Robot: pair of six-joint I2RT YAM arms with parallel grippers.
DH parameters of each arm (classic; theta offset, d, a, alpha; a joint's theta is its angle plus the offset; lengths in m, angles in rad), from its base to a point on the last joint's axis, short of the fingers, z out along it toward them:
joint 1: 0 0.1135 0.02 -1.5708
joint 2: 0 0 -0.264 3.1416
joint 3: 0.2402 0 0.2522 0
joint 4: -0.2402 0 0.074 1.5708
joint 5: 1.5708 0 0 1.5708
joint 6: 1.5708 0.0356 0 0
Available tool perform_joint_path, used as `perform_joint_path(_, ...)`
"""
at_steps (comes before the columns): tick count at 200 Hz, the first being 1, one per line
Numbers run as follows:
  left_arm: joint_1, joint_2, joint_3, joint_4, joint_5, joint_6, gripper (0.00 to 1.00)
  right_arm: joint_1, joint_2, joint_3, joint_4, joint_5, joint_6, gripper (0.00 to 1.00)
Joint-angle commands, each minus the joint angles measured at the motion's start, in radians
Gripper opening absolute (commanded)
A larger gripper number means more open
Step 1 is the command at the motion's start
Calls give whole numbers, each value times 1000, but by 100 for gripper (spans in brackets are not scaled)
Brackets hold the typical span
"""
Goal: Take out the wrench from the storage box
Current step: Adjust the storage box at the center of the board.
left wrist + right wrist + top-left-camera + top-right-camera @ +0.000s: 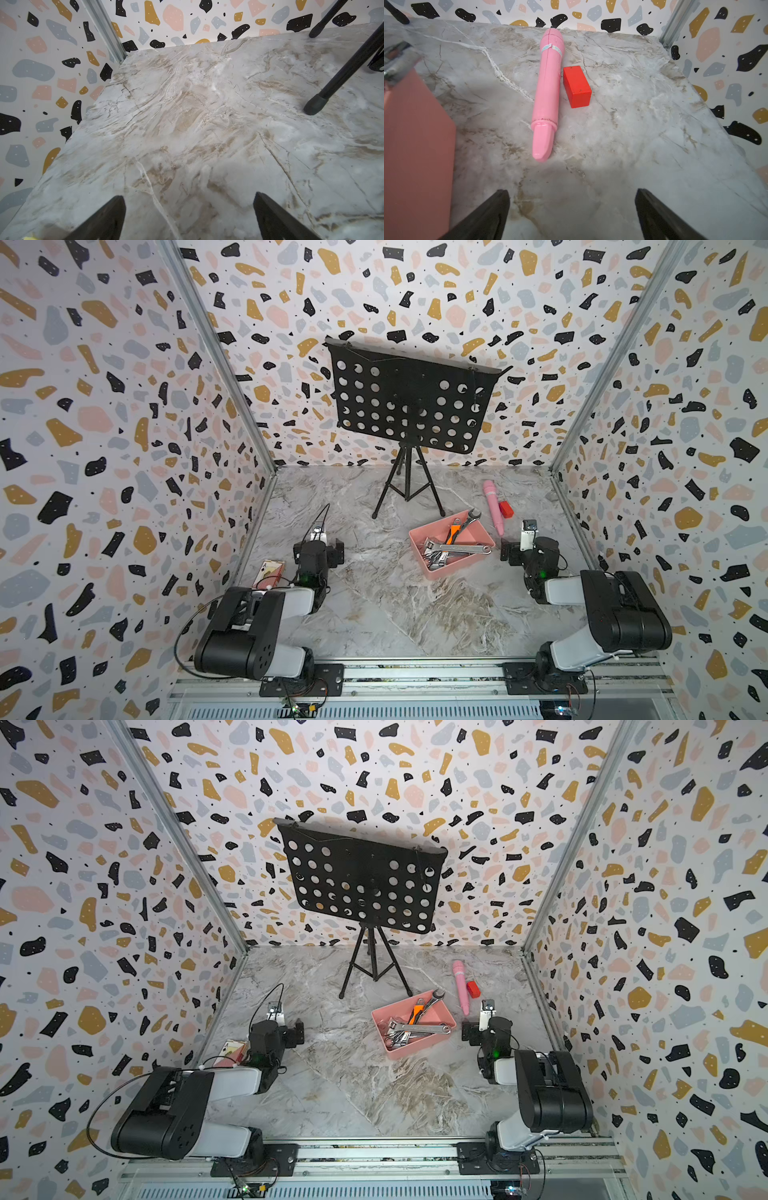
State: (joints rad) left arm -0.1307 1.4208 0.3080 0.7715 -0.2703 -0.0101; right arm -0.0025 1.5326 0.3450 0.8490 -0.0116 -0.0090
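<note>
Right hand (572, 192) spread; wrist sees storage box (415, 145) wall, top views wrench (455, 548) inside.

We see the salmon-pink storage box (459, 565) right of centre in a top view, a silver wrench (457, 549) lying flat across it, a second wrench (468, 519) leaning over its upper rim.

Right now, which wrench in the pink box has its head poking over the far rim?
The open-ended wrench leaning beside the orange handle, head above the storage box corner; the long silver wrench lies crosswise on the pile.
</note>
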Motion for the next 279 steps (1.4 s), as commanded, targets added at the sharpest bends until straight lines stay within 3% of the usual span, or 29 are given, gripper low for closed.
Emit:
perform_joint_path(1,6,-9,14,38,14,11,100,2,-20,22,9,1,-5,100)
perform_joint_path(145,11,-5,24,28,24,10,100,2,-22,19,9,1,-5,100)
perform_joint_path(165,11,-32,23,15,42,17,100,2,-44,32,-28,44,12,100)
perform_joint_path(189,11,-114,103,-186,69,31,100,2,-129,71,-167,-1,-7,100)
perform_joint_path(226,9,-244,149,-329,140,37,100,2,-282,101,-331,-13,17,100)
perform_joint_path(279,8,-322,403,-776,401,-23,100,2,-472,287,-822,-107,200,100)
